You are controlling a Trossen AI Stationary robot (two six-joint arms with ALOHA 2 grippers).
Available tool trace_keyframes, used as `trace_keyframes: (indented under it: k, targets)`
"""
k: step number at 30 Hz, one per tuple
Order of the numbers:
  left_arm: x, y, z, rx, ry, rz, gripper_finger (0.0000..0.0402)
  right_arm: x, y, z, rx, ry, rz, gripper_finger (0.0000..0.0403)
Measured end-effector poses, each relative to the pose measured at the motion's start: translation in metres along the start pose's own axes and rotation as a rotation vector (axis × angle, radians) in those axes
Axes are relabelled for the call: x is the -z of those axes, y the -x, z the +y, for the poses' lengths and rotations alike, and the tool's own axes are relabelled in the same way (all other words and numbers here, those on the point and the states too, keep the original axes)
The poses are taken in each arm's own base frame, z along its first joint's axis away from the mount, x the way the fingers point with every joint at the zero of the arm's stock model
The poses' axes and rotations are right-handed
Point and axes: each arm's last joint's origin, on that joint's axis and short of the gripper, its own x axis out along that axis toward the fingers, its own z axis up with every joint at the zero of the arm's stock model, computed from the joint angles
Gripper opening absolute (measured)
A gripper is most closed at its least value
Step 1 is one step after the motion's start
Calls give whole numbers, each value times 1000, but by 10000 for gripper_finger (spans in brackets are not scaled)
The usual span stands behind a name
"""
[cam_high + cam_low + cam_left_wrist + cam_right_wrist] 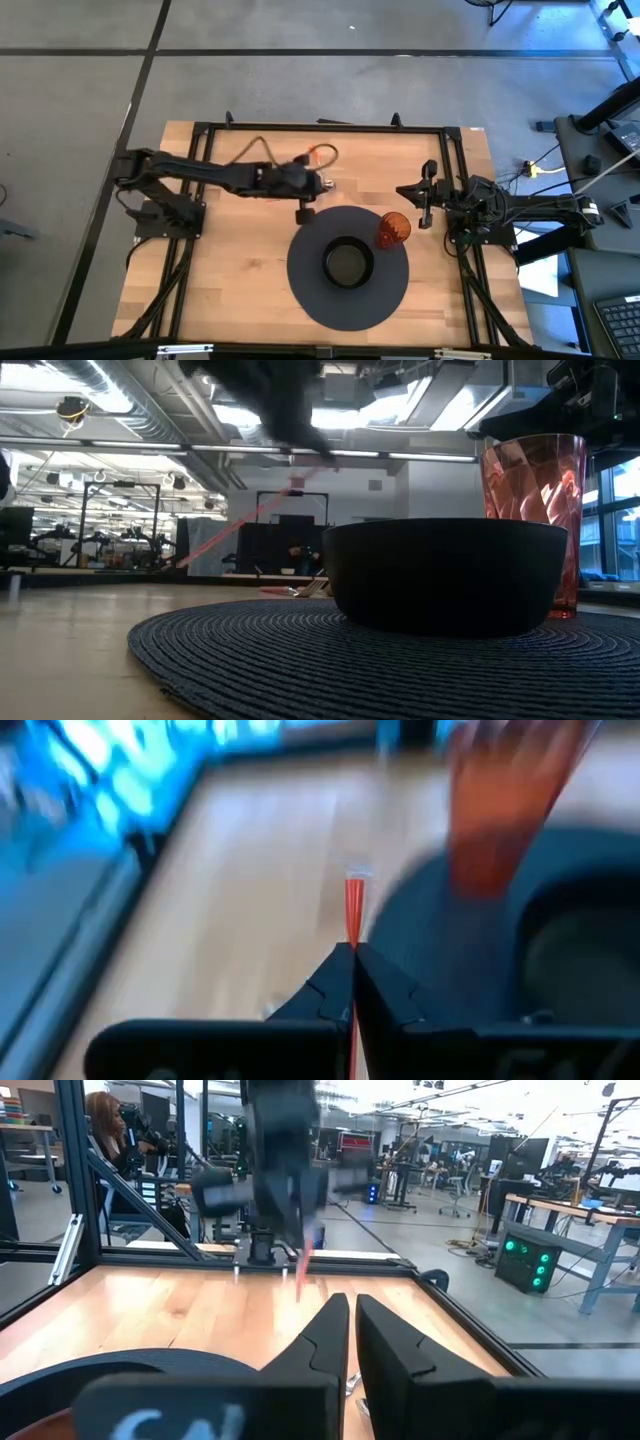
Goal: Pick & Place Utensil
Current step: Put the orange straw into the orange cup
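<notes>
My left gripper [352, 965] is shut on a thin red utensil [354, 910], above the wood just beyond the far left rim of the round dark placemat [310, 300]. In the high view this gripper [303, 210] hides the utensil. The low view shows the utensil [250, 510] as a blurred pink streak slanting down from the gripper [285, 405]. A black bowl [348, 262] rests on the mat's middle, and a red-orange cup [392, 229] stands on the mat's far right rim. My right gripper [428, 195] waits shut near the table's right side. My left gripper pinches the red utensil between its two fingers [330, 985]. A thin red stretch [354, 925] sticks out past the fingertips and more shows back between them, so the fingers lie along it. The utensil is lifted clear of the table and slants downward.
A black frame [320, 127] runs around the table's edges. An orange cable loop [322, 153] rises from the left arm. Bare wood [220, 270] lies left of the mat. A person [105, 1140] shows in the room beyond the far edge.
</notes>
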Motion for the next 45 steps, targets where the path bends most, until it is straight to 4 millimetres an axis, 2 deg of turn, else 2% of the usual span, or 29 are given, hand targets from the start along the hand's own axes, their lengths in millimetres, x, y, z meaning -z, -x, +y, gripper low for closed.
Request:
trace_keyframes:
  k: [7, 11, 13, 24, 29, 38, 45]
  targets:
    - [-58, 56, 14, 59, -3, -565, 2, 0, 0, 0, 1, 4, -1, 25]
    - [-77, 72, 12, 152, -25, -840, 2, 0, 0, 0, 1, 4, -1, 25]
    - [-83, 73, 8, 165, -28, -939, 2, 0, 0, 0, 1, 4, -1, 25]
    - [-78, 29, -32, 258, -22, -1111, 2, 0, 0, 0, 1, 2, -1, 25]
    - [-87, 17, -39, 351, -2, -1174, 2, 0, 0, 0, 1, 0, -1, 26]
    - [-106, -30, -53, 462, 39, -1154, 2, 0, 0, 0, 2, 3, -3, 26]
    - [-109, -63, -57, 480, 41, -1075, 2, 0, 0, 0, 2, 3, -4, 26]
